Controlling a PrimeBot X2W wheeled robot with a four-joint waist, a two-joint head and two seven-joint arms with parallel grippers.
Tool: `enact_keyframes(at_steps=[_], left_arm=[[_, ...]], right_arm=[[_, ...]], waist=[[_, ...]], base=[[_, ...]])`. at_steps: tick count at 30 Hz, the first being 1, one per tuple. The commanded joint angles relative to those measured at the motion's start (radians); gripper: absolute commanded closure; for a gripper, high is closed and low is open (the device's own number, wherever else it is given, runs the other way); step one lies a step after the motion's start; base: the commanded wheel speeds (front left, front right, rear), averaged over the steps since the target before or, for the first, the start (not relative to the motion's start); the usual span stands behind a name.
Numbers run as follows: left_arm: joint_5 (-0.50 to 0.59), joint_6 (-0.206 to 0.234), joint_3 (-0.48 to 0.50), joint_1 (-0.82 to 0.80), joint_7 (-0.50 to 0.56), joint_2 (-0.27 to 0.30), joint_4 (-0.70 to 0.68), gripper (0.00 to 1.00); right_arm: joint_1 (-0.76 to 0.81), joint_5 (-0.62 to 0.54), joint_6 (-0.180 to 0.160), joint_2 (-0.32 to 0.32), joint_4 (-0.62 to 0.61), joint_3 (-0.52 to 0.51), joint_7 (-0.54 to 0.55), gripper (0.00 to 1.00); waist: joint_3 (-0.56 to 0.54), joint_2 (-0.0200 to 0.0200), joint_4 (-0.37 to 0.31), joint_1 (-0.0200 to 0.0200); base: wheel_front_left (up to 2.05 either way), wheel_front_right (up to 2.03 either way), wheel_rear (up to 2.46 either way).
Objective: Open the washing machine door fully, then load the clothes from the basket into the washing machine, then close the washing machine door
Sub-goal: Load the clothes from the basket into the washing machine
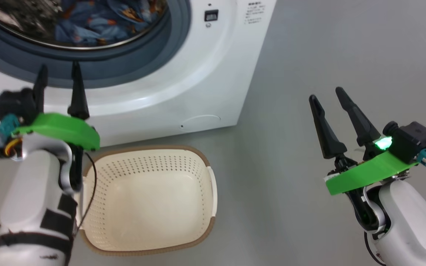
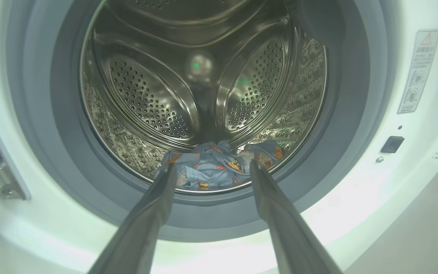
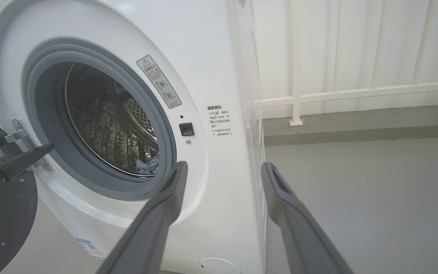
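— Left gripper (image 1: pixel 59 65) by the opening and right gripper (image 1: pixel 325 93) off to the side both hang spread, grasping nothing. Why?

— Loading looks finished. The washing machine (image 1: pixel 198 74) gapes, its door (image 3: pixel 13 213) swung aside. The basket (image 1: pixel 154 148) on the floor (image 1: pixel 290 55) is bare, and the clothes (image 1: pixel 98 22) lie in the drum (image 2: pixel 146 95). Shutting the door comes next, I'd say.

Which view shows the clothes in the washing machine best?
The left wrist view: the clothes lie at the bottom of the drum, seen head-on, bear print clear. The head view crops them at its top edge; the right wrist view catches a small blue sliver.
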Motion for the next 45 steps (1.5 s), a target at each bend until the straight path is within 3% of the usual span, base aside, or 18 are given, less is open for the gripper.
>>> enact_keyframes(at_steps=[1, 13, 30, 45], left_arm=[[0.017, -0.005, 0.035, 0.044, -0.006, 0.024, -0.053, 0.0], [0.026, -0.018, 0.084, 0.264, -0.006, -0.004, -0.209, 0.0], [0.023, 0.016, 0.106, 0.547, -0.005, -0.01, -0.42, 0.0], [0.009, 0.046, 0.112, 0.606, -0.001, -0.004, -0.491, 0.0]], right_arm=[[0.029, 0.011, 0.004, -0.013, -0.016, 0.005, -0.008, 0.0], [0.082, 0.023, 0.004, -0.043, -0.002, 0.01, -0.008, 0.0], [0.153, 0.041, 0.004, -0.069, 0.013, 0.011, -0.008, 0.0], [0.157, 0.037, 0.004, -0.079, 0.011, 0.004, -0.008, 0.0]], waist=[[-0.064, 0.0, 0.054, 0.0001], [-0.149, 0.0, 0.091, 0.0001], [-0.26, 0.0, 0.113, 0.0001], [-0.259, 0.0, 0.117, 0.0001]], base=[[0.0, 0.0, 0.0], [0.0, 0.0, 0.0], [0.0, 0.0, 0.0], [0.0, 0.0, 0.0]])
